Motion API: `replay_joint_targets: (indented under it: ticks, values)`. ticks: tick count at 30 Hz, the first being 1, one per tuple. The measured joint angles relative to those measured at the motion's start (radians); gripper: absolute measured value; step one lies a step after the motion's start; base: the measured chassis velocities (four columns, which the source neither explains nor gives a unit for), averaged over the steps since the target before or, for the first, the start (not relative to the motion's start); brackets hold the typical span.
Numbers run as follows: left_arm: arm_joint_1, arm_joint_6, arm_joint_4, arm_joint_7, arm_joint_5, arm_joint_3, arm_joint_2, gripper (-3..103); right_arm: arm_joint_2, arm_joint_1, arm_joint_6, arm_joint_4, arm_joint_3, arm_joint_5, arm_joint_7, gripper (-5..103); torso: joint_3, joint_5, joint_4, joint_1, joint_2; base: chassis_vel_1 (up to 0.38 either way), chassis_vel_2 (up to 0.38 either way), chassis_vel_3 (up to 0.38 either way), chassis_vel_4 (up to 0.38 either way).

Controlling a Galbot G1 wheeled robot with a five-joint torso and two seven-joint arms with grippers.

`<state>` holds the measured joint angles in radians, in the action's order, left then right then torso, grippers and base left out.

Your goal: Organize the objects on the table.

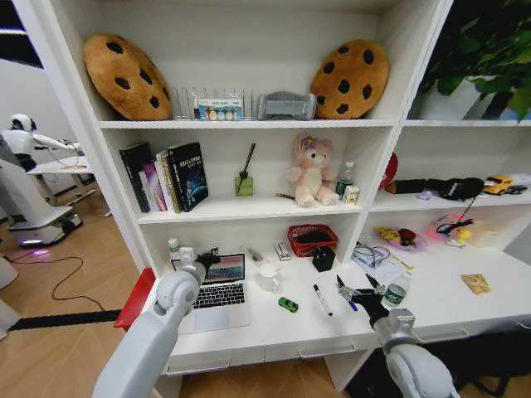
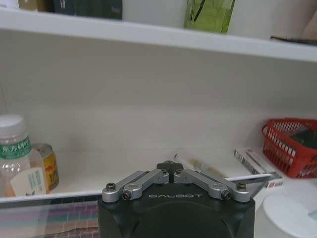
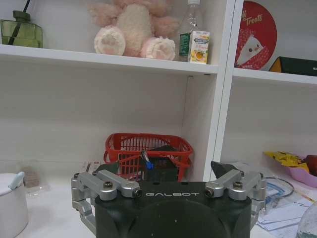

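The silver laptop [image 1: 214, 292] stands open at the left of the white table [image 1: 431, 303]. My left gripper [image 1: 207, 257] is shut at the top edge of its screen [image 2: 44, 218], and in the left wrist view the gripper [image 2: 170, 166] has its links folded together. A tiny green toy car [image 1: 288, 304], a black pen [image 1: 322, 299] and a blue pen [image 1: 348, 303] lie mid-table. My right gripper [image 1: 355, 292] hovers open just above the blue pen, with its fingers [image 3: 220, 169] spread wide. A green-labelled clear bottle [image 1: 397, 290] stands beside it, and a yellow packet [image 1: 475, 283] lies far right.
A white mug [image 1: 267, 277], a black holder [image 1: 323, 259] and a red mesh basket [image 1: 312, 240] sit behind the pens. A bottle [image 2: 15, 153] and a yellow can [image 2: 47, 166] stand behind the laptop. Papers [image 1: 373, 255] lie at the back right. Shelves rise close above the table.
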<state>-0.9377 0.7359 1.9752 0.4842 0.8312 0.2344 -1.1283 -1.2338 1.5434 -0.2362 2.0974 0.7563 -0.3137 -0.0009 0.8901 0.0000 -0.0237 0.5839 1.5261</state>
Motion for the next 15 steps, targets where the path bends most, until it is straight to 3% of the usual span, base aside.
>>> replay_joint_targets:
  ticks: [7,10,15]
  values:
    - [-0.067,0.003,0.079,0.05,0.037,0.005,0.05,0,-0.015,0.005,0.0,0.019,-0.011,0.0,0.039,100,0.0,-0.0003,0.0,0.0,0.0,0.0,0.0,0.0,0.0]
    - [-0.136,0.002,0.18,0.126,0.077,0.005,0.085,0,-0.031,0.017,0.008,0.018,-0.021,0.023,0.044,100,0.0,-0.0002,-0.0001,0.0,0.0,0.0,0.0,0.0,0.0]
    - [-0.203,0.002,0.232,0.192,0.116,-0.002,0.095,0,-0.051,0.026,0.02,0.01,-0.036,0.053,0.045,100,0.0,-0.0001,-0.0001,0.0,0.0,0.0,0.0,0.0,0.0]
